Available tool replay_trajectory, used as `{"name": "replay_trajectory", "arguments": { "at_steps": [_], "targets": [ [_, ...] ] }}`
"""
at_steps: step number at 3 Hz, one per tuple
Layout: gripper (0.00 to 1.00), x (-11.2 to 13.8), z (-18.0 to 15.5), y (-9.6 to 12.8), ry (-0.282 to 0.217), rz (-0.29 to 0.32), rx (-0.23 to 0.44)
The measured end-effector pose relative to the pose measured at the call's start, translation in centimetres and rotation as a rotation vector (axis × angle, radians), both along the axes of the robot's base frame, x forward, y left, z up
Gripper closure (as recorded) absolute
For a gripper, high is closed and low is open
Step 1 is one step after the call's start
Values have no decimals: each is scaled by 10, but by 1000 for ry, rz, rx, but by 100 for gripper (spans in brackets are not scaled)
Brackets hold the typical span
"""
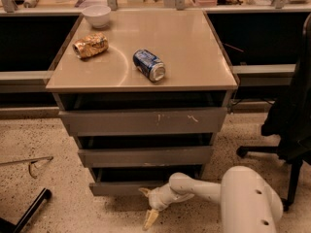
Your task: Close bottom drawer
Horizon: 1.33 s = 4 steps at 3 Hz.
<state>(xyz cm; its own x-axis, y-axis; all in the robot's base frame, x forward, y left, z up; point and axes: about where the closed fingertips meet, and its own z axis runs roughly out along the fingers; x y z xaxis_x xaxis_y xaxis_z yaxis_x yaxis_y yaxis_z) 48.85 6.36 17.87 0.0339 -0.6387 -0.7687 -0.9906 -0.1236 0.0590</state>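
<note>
The bottom drawer [121,188] is the lowest of three grey drawers under the counter [189,47]. It stands pulled out a little further than the middle drawer [146,156] above it, and a dark gap shows over its plain front. What lies inside it cannot be told, since the opening is in shadow. The top drawer [143,121], with white scratches on its front, also shows a dark slot above it.

The claw [147,206] is low, just in front of the bottom drawer's right half, at the end of the white arm [204,191]. Its two pale fingers [149,218] are spread apart with nothing between them; the upper one is at the drawer's lower edge.

On the counter are a white bowl [96,15] at the back left, a crumpled snack bag [90,45] near it, and a blue soda can [149,65] lying on its side.
</note>
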Motion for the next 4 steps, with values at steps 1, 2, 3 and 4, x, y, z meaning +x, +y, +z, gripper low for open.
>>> {"name": "replay_trajectory", "arguments": {
  "at_steps": [1, 2, 3, 4],
  "targets": [
    [0, 33, -29, -8, -19, -102, 57],
    [0, 74, -30, -37, -99, -218, 40],
    [0, 87, -25, -43, -151, -263, 10],
    [0, 87, -25, -43, -151, -263, 10]
  ]
}}
